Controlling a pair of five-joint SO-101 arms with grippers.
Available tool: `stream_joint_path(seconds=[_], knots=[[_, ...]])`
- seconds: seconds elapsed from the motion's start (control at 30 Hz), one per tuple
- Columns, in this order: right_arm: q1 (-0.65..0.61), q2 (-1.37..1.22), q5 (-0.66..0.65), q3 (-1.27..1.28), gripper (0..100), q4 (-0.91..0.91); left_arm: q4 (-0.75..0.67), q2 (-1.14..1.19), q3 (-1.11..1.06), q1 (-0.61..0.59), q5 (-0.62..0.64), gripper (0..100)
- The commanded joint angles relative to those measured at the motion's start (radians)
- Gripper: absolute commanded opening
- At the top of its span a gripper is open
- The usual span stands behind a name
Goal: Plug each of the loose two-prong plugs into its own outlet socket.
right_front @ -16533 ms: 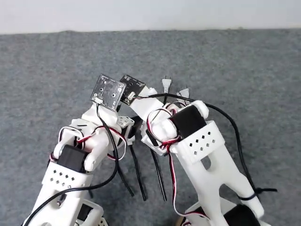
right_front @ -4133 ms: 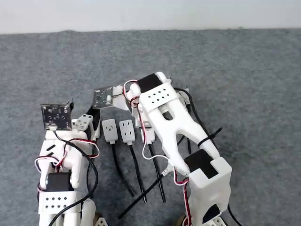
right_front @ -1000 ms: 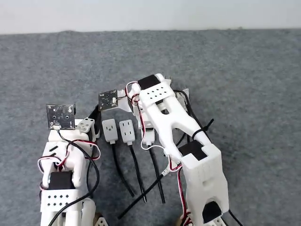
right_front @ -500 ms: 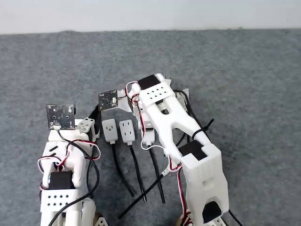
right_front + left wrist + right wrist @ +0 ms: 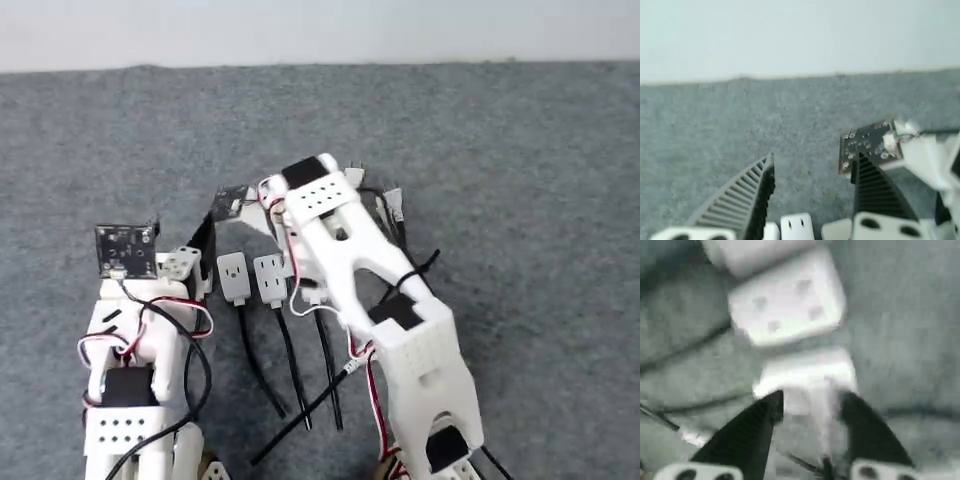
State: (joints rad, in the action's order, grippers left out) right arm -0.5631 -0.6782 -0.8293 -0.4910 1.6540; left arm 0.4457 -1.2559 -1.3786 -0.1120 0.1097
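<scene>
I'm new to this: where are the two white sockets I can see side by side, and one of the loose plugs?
One socket (image 5: pixel 232 274): high view, on its white face.
The socket beside it (image 5: pixel 270 276): high view, on its white face.
Loose plug (image 5: pixel 392 202): high view, on its white body.

Grey carpet-like table surface (image 5: pixel 520 200) (speckled, short pile), plain pale wall (image 5: pixel 320 30) along the far edge

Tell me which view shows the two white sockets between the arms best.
The high view: both sockets lie whole, side by side, slots up. The left wrist view shows one socket's slotted end at the frame edge. The right wrist view shows a socket face close up, perhaps not one of this pair.
</scene>
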Motion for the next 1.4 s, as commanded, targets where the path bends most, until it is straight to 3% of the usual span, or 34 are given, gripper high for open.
stream_joint_path(seconds=[0.0,0.13,0.33,0.67,1.2,1.37], knots=[[-0.016,0.045,0.204,-0.135,31.0,0.13,-0.043,-0.011,0.028,-0.008,0.008,25],[-0.016,0.073,0.347,-0.164,30.4,0.14,-0.041,-0.012,0.028,-0.008,0.008,25],[-0.016,0.076,0.39,-0.161,30.3,0.143,-0.041,-0.008,0.028,-0.008,0.008,25],[-0.028,0.004,0.672,-0.074,30.3,0.119,-0.041,-0.008,0.028,-0.008,0.008,25],[-0.096,-0.074,0.813,-0.068,30.0,-0.024,-0.041,-0.011,0.028,-0.008,0.008,25],[-0.096,-0.093,0.815,-0.068,16.5,-0.024,-0.041,-0.012,0.028,-0.009,0.008,25]])
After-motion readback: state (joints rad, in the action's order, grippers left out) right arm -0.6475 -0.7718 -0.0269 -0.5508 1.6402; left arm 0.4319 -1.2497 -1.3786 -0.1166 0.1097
